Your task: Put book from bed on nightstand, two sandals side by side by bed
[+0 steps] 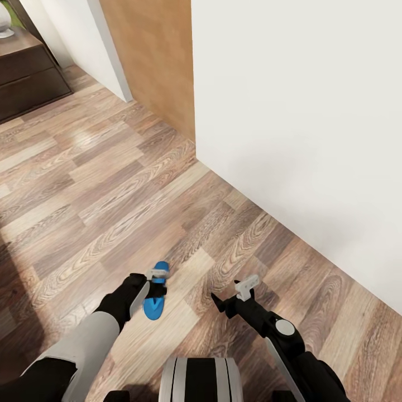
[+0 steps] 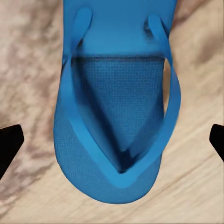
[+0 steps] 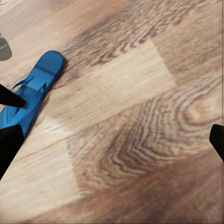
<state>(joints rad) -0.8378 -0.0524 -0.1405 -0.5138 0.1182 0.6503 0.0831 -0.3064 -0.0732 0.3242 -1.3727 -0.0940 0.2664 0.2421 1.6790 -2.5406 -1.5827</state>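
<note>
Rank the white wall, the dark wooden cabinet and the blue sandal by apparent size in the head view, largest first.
1. White wall, by far the largest.
2. Dark wooden cabinet, cut off by the frame, so only partly seen.
3. Blue sandal, smallest, partly covered by the left end effector.

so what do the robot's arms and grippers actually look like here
Both arms are black with pale grey shell panels. The right arm carries a round grey cap near its wrist. The left gripper and right gripper are black with small light grey blocks at the tips. In the wrist views the fingers look plain black.
</note>
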